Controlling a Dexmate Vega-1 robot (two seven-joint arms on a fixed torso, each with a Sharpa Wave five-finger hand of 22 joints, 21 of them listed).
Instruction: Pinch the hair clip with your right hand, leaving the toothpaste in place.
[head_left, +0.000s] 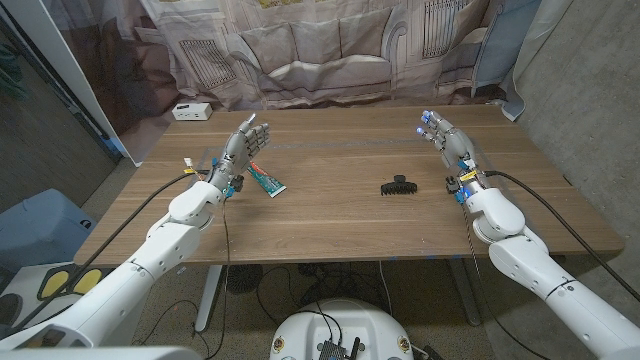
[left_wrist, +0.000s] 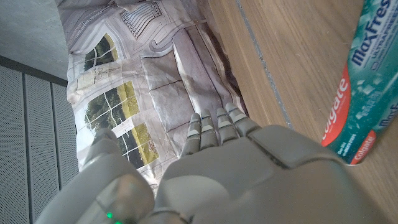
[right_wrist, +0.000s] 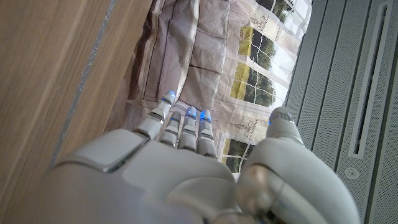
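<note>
Step in hand: the approach has not yet begun — nothing is being held.

Nearest the robot, both forearms are entering from the bottom corners of the head view and rising over the wooden table (head_left: 330, 225). The right hand (head_left: 441, 134) is standing raised above the table's right portion, fingers apart and reaching toward the far edge, grasping nothing. The left hand (head_left: 243, 146) is doing likewise on the left side, released and empty; the left wrist view is showing its fingers extended against the printed backdrop.

The hair clip (head_left: 397, 185) is lying on the table near the middle, somewhat right of centre, between the two hands and inward of the right hand. The toothpaste (head_left: 266, 180) is lying just beside the left hand, well apart from the clip. The left hand is raised above the table and is not touching the tube.

Next move, as a judgement: the right hand is needing to travel inward and down, then close thumb against finger on the clip.

Open room: bare wood is surrounding the clip on all sides, so no obstruction is lying on the path. Farther back, a white box (head_left: 191, 111) is sitting near the far left edge, before a printed backdrop (head_left: 320, 50).
</note>
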